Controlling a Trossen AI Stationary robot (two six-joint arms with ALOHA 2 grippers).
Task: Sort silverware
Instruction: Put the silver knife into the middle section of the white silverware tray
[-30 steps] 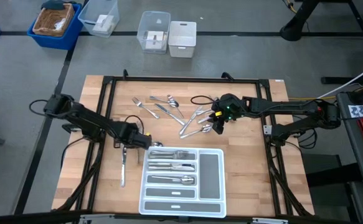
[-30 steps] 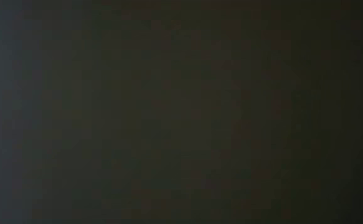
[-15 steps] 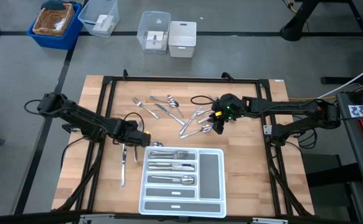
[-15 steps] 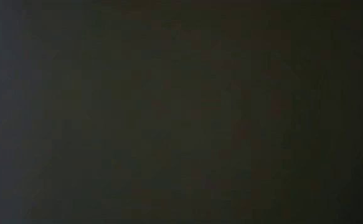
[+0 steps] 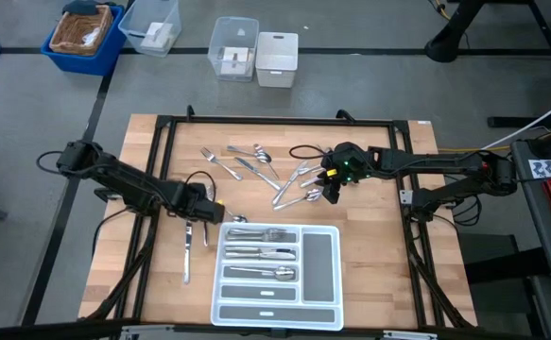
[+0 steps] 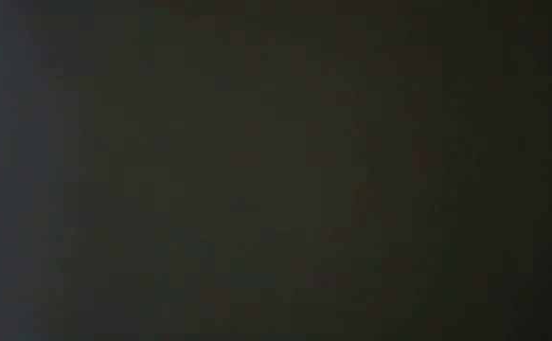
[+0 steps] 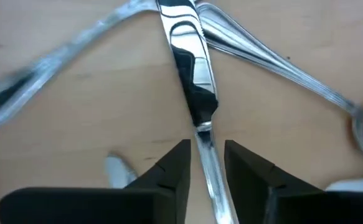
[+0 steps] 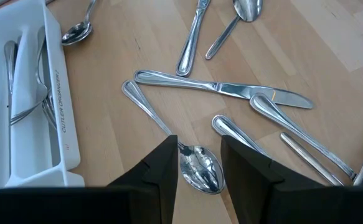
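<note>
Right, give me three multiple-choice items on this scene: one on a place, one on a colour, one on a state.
1. Where does the loose silverware lie?
A. in a blue bin
B. on the wooden table, behind the tray
C. on the floor

2. What colour is the tray?
A. white
B. blue
C. black

3. How do the left gripper's fingers stand?
A. shut on a fork
B. out of view
C. open, either side of a knife handle

Answers:
1 B: the loose silverware is spread on the table, reaching to the right gripper.
2 A: the tray is white.
3 C: the left gripper shows gaps beside the knife.
</note>
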